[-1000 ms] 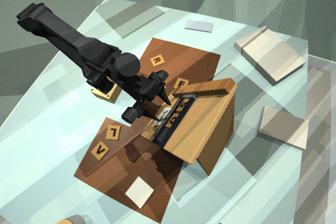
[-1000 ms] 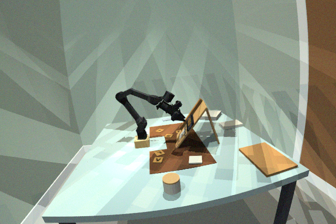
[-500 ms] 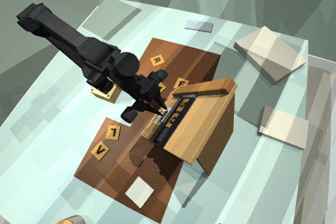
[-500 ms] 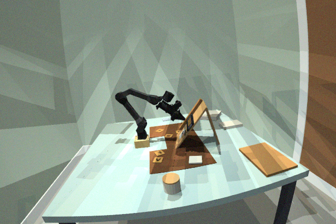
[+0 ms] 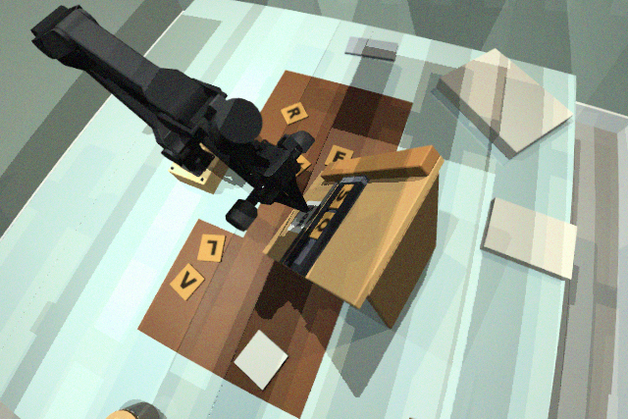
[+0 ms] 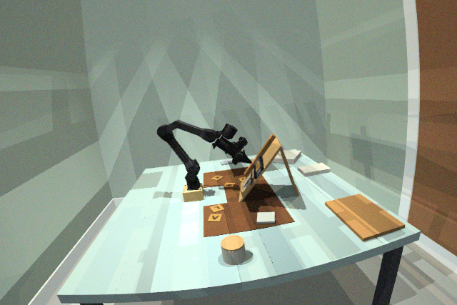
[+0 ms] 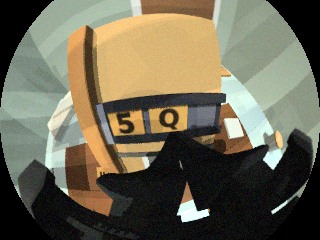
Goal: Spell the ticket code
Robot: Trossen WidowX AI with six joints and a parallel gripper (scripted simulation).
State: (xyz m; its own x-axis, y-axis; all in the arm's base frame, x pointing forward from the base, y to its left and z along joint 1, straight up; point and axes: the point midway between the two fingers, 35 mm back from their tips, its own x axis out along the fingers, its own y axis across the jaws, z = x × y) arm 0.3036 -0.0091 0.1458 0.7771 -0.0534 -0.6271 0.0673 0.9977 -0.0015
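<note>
A sloped wooden board (image 5: 385, 222) (image 6: 265, 157) (image 7: 160, 60) stands on a brown mat (image 5: 213, 323). Its dark letter rail (image 5: 304, 254) (image 7: 203, 116) holds two tiles, "5" (image 5: 344, 194) (image 7: 124, 122) and "Q" (image 5: 323, 224) (image 7: 168, 119). My gripper (image 5: 304, 206) (image 6: 241, 161) (image 7: 174, 135) is shut and empty, with its tips at the board face just below the rail. The fingers hide the ticket. Loose tiles lie on the mat: "R" (image 5: 293, 112), "F" (image 5: 339, 154), "L" (image 5: 211, 247) and "V" (image 5: 186, 281). Another tile (image 5: 303, 163) is partly hidden under the wrist.
A white square pad (image 5: 260, 359) lies on the mat's near corner. Two pale blocks (image 5: 504, 100) (image 5: 530, 237) and a grey plate (image 5: 371, 47) lie behind the board. A capped cylinder (image 6: 233, 248) and a wooden slab (image 6: 363, 216) sit near the counter's front edge.
</note>
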